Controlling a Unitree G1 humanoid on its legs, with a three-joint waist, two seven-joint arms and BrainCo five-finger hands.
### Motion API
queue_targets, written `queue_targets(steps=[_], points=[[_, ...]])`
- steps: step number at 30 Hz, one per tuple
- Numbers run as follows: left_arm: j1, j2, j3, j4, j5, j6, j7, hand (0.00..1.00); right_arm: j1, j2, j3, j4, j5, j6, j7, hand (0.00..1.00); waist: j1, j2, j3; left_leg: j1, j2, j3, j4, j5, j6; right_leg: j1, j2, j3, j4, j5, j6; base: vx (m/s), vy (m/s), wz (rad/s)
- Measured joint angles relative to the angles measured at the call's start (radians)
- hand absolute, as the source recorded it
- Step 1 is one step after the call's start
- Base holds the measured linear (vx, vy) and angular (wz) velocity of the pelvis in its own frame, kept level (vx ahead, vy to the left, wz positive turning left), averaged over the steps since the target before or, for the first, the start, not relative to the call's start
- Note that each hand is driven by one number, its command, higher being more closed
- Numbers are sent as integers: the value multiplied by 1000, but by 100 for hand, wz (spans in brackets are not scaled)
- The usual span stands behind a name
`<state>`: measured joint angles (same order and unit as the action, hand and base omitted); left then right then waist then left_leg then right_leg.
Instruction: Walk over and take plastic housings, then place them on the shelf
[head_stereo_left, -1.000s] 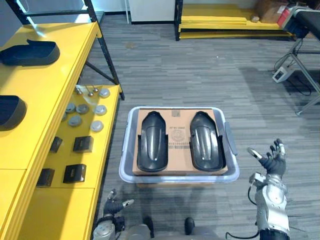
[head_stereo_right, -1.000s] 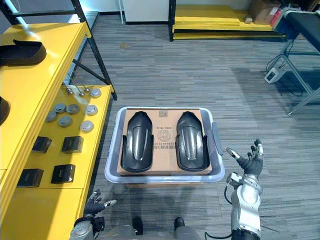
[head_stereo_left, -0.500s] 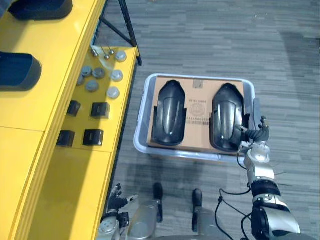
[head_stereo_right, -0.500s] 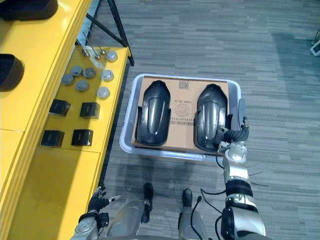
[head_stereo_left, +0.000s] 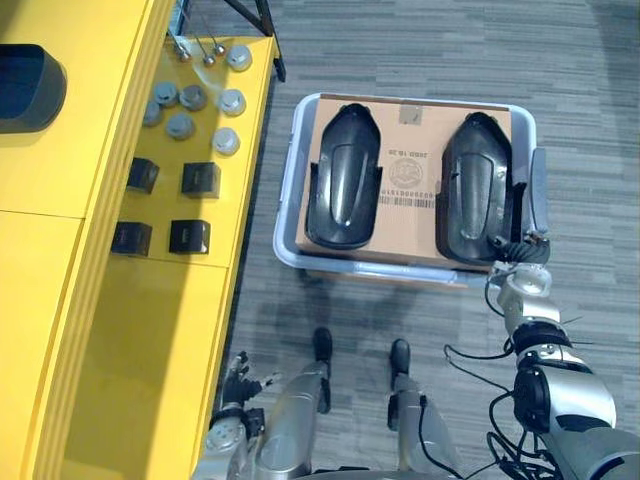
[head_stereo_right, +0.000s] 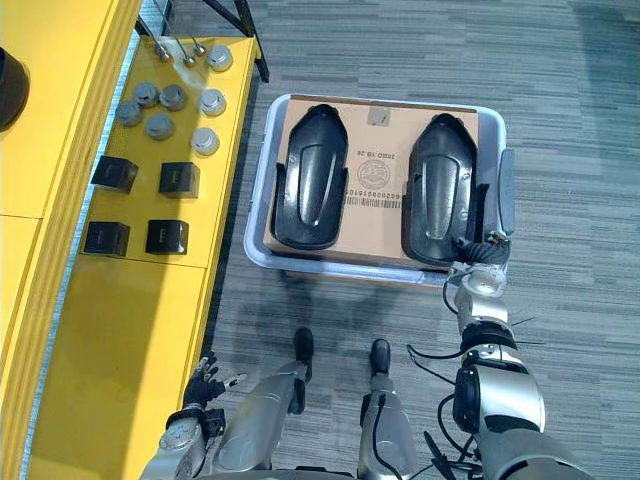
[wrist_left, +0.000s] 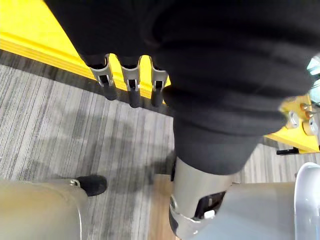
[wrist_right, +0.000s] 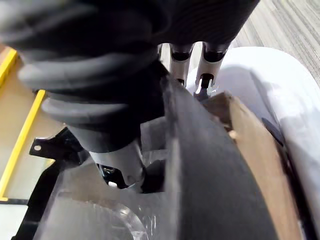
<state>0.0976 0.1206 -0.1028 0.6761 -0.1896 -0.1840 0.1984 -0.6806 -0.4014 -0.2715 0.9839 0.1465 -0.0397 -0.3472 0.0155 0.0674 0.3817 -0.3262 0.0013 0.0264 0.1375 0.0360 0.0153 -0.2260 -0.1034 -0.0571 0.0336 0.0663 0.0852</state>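
Two black plastic housings (head_stereo_right: 310, 178) lie side by side on a cardboard sheet (head_stereo_left: 410, 150). The sheet sits on top of a clear plastic bin (head_stereo_left: 287, 190), and the bin stands on a brown cardboard base. There is a left housing (head_stereo_left: 343, 178) and a right housing (head_stereo_left: 477, 190).

The right hand (head_stereo_left: 521, 255) is at the near corner of the right housing. Its fingers (wrist_right: 178, 60) are straight and reach down past the housing's side wall. Its thumb (wrist_right: 124, 160) is on the other side of that wall.

The left hand (head_stereo_left: 238, 372) hangs low beside the yellow shelf (head_stereo_left: 150, 330). Its fingers (wrist_left: 131, 87) are straight and hold nothing.

On the low shelf board sit small black boxes (head_stereo_left: 200, 178) and round grey discs (head_stereo_left: 180, 125). One more dark housing (head_stereo_left: 25, 85) lies on the higher board.
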Motion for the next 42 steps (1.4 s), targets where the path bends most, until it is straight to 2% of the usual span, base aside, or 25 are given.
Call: queue_targets(steps=[3, 9, 10, 14, 17, 21, 22, 25, 32, 37, 42], points=[[-2, -2, -7, -2, 0, 0, 0, 0, 37, 3, 15, -76, -2, 4, -3, 100, -1, -1, 0, 24, 0, 0, -10, 0, 0, 18, 0, 0, -2, 0, 0, 44, -2, -3], [15, -9, -12, -77, 1, 3, -2, 0, 242, 48, 9, -414, -81, 8, -23, 100, -3, -6, -2, 73, -7, -2, -47, 6, -3, 51, -6, -2, -3, -3, 3, -2, 10, 1], [17, -9, -12, -85, 1, 3, -2, 0, 249, 51, 8, -426, -82, 8, -24, 100, -3, -7, -2, 76, -8, -2, -51, 8, -2, 53, -6, -2, -3, -3, 3, -12, 23, 8], [88, -15, 13, -335, 4, 4, -2, 0, 380, 136, -40, -651, -163, 6, -53, 100, -31, -40, -29, 161, -13, -29, -177, 61, -12, 94, -9, -26, -10, -28, 6, 6, -10, 15], [123, -17, 31, -484, 4, 2, -1, 0, 457, 181, -51, -758, -206, 4, -72, 100, -30, -62, -85, 180, -11, -36, -212, 70, -20, 104, -6, -30, -21, -29, 5, 74, -24, 10], [116, -42, 54, -727, 5, -1, 6, 0, 515, 242, -43, -910, -290, 4, -81, 100, -40, -66, -121, 219, -16, -64, -230, 78, -10, 153, -10, -73, -30, -41, 2, 98, -24, 21], [114, -51, 56, -795, 6, -4, 19, 0, 526, 263, -30, -947, -316, 4, -82, 100, -43, -65, -143, 220, -18, -70, -230, 80, -8, 161, -11, -80, -37, -42, 3, 87, -17, 16], [66, -81, 41, -909, 31, -21, 62, 0, 529, 303, 22, -1022, -361, 3, -82, 100, -48, -64, -151, 248, -19, -81, -230, 80, -8, 195, -13, -94, -37, -47, 2, 62, -20, 15], [-80, -100, -100, -923, 107, -13, 140, 0, 530, 380, 194, -1121, -385, -2, -58, 100, -51, -63, -202, 266, -20, -83, -231, 80, -8, 213, -15, -102, -32, -56, 3, -20, -9, 3], [-147, -108, -178, -849, 122, 33, 168, 0, 531, 410, 332, -1132, -383, -18, -37, 100, -56, -57, -253, 270, -18, -74, -234, 79, -8, 208, -14, -94, -26, -56, 2, -47, -3, -5], [-158, -102, -190, -821, 105, 56, 188, 0, 549, 412, 362, -1131, -372, -24, -17, 100, -55, -58, -286, 272, -18, -66, -235, 80, -8, 205, -13, -82, -26, -56, 2, -19, -5, -5]])
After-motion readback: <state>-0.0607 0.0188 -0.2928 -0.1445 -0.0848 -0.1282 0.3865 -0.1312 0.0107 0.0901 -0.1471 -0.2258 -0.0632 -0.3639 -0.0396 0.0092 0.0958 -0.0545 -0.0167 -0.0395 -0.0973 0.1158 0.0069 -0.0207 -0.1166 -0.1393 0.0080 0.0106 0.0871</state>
